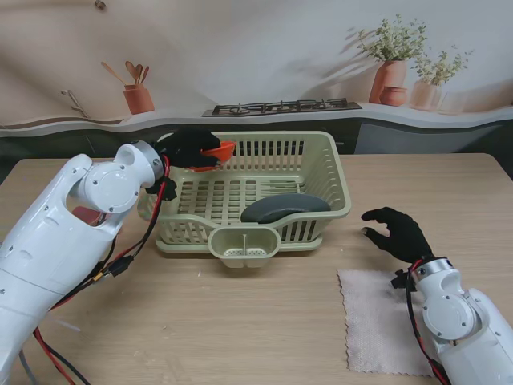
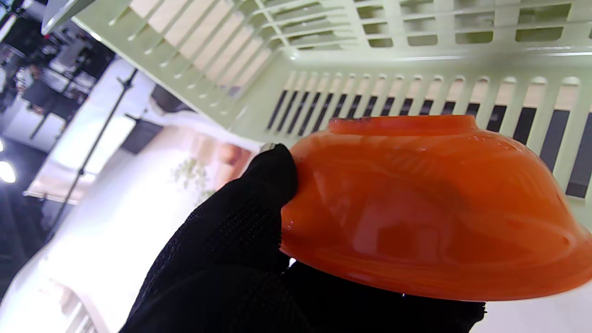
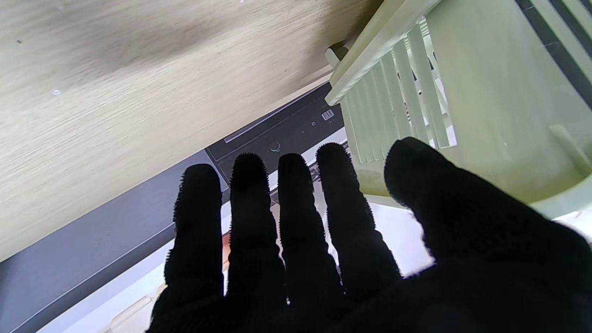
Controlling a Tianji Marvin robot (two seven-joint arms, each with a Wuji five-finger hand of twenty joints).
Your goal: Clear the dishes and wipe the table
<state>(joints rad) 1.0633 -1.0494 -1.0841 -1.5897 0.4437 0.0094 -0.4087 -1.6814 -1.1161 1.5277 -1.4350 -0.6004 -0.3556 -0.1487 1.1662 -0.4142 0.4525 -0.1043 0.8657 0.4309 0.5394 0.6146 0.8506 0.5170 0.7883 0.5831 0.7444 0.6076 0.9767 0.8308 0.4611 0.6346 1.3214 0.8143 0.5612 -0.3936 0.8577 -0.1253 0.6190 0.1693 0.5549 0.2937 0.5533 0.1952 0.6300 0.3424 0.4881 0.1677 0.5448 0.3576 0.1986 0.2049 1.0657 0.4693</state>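
Left hand [image 1: 186, 149] grips an orange bowl [image 1: 219, 151] over the far left corner of the green dish rack [image 1: 333, 172]. Its wrist view shows the bowl [image 2: 430, 208] tilted, foot toward the slatted rack wall [image 2: 416, 99], fingers [image 2: 273, 175] clamped on the side. From the stand, a dark plate [image 1: 284, 208] lies inside the rack. Right hand [image 1: 398, 233] hovers empty, fingers [image 3: 296, 208] spread, over the tabletop [image 1: 433, 180] between rack and cloth [image 1: 377, 321].
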